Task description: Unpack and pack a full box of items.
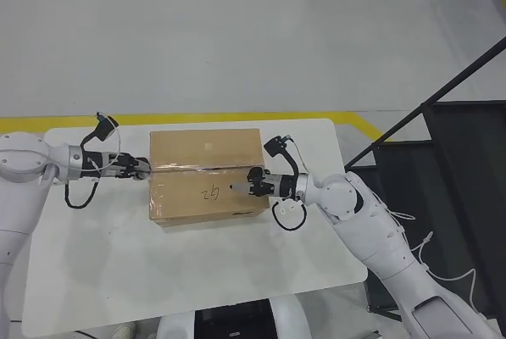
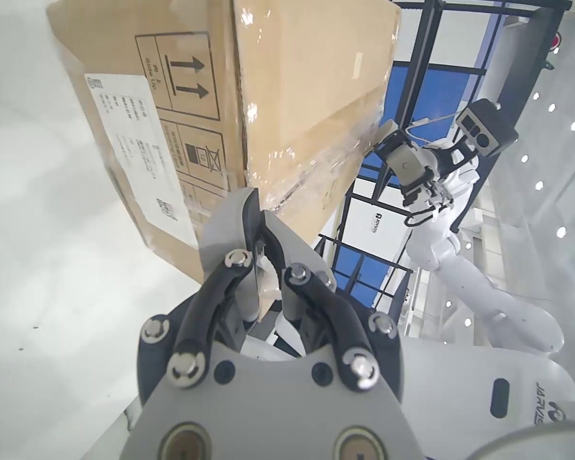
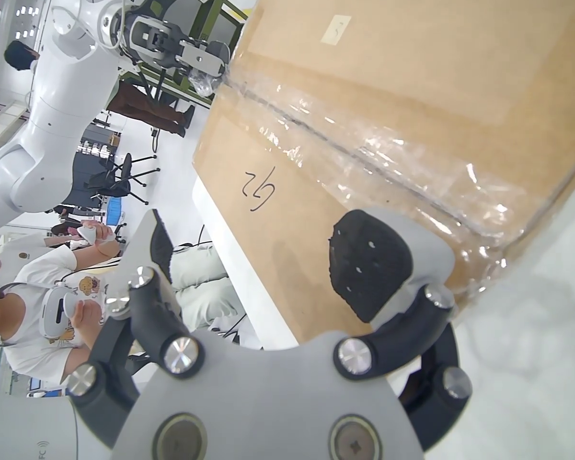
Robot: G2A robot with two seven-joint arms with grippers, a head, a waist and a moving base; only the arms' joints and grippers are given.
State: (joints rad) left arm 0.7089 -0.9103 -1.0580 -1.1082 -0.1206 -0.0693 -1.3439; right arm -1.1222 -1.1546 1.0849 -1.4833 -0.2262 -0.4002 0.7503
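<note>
Left claw [image 2: 258,215] is pinched shut on what looks like the crinkled end of the tape [image 2: 311,165], right at the seam on the box's [image 1: 206,174] 9 o'clock edge. Guessing that's so I can peel the strip and free the flaps. Right claw [image 3: 258,236] is spread wide over the lid at the 3 o'clock end, probably to pin the box while I pull. Box sits sealed at the table's far edge, squarely between both claws.
</note>
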